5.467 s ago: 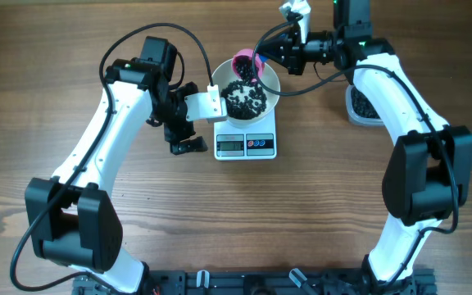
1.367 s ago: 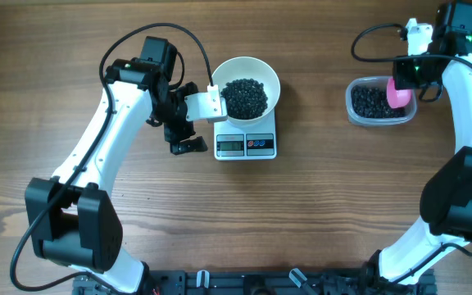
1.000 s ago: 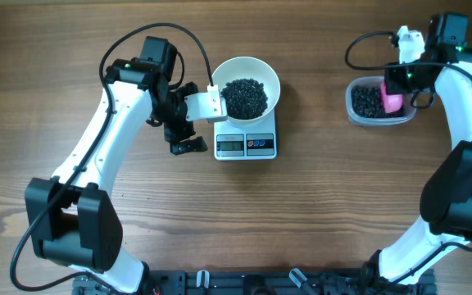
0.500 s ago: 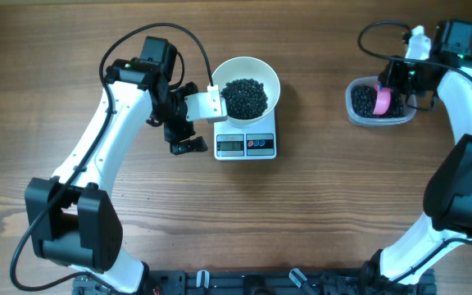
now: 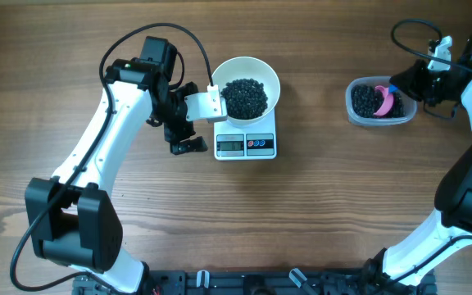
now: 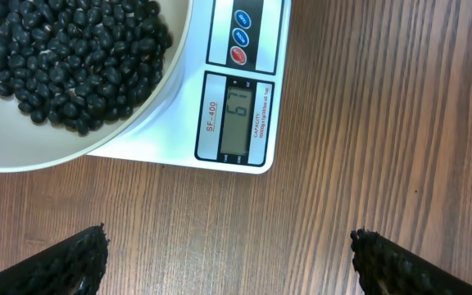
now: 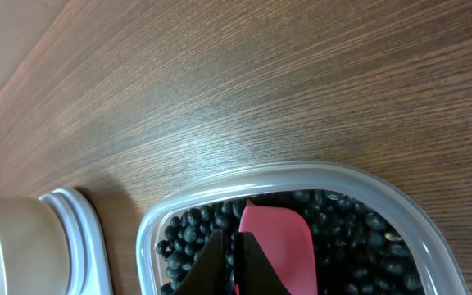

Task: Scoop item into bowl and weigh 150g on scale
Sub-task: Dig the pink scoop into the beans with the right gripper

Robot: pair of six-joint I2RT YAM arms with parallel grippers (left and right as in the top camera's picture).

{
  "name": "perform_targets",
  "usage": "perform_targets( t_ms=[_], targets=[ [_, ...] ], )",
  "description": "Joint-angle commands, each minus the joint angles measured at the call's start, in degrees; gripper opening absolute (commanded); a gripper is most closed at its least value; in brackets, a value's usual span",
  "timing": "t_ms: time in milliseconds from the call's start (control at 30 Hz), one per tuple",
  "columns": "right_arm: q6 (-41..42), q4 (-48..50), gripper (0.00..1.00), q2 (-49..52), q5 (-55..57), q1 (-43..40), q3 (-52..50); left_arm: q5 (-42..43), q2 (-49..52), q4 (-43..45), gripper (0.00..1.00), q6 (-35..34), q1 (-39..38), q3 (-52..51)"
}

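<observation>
Black beans [image 5: 245,97]: one heap in the white bowl [image 5: 274,79], which sits on the scale [image 5: 247,146] at mid-table; a second lot in the clear tub [image 5: 353,112] on the right side. Left gripper [image 6: 234,264]: jaws spread wide, holding nothing, just beside the scale over the wooden table [image 5: 318,205]. Right gripper [image 7: 233,242]: pinched tight on the pink scoop [image 7: 279,242], whose blade lies among the tub's beans.

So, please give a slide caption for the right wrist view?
Right tool, shut on a pink scoop, holds it in the clear tub of black beans.
</observation>
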Motion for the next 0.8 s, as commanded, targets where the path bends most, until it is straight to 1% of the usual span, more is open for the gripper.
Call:
perform_targets(
  t_ms=[0,67,133,300,500,567,667,767],
  targets=[
    [0.63,-0.35,0.04,0.72,3.89,1.49,-0.48,1.36,0.22,-0.02,1.00,1.11,-0.20,-0.37],
    [0.66,1.14,0.04,0.72,7.06,1.49,-0.48,1.36,0.22,-0.02,1.00,1.11,-0.20,-0.37],
    [1.20,1.84,0.04,0.72,6.64,1.53,-0.48,1.36,0.22,-0.02,1.00,1.11,-0.20,-0.37],
    [2.78,0.57,0.04,0.72,-1.40,3.08,-0.48,1.36,0.22,-0.02,1.00,1.11,-0.20,-0.37],
    [2.43,-2.27,0.05,0.72,-1.11,5.62,-0.48,1.36,0.22,-0.02,1.00,1.11,-0.20,-0.37],
    [2.27,-1.84,0.04,0.72,-0.59,5.60,-0.48,1.36,0.22,-0.02,1.00,1.11,-0.20,-0.37],
    [2.23,-0.04,0.04,0.72,3.10,5.55,-0.48,1.36,0.22,-0.02,1.00,1.11,-0.20,-0.37],
    [2.29,2.03,0.04,0.72,1.70,5.53,-0.48,1.36,0.22,-0.02,1.00,1.11,-0.20,-0.37]
  ],
)
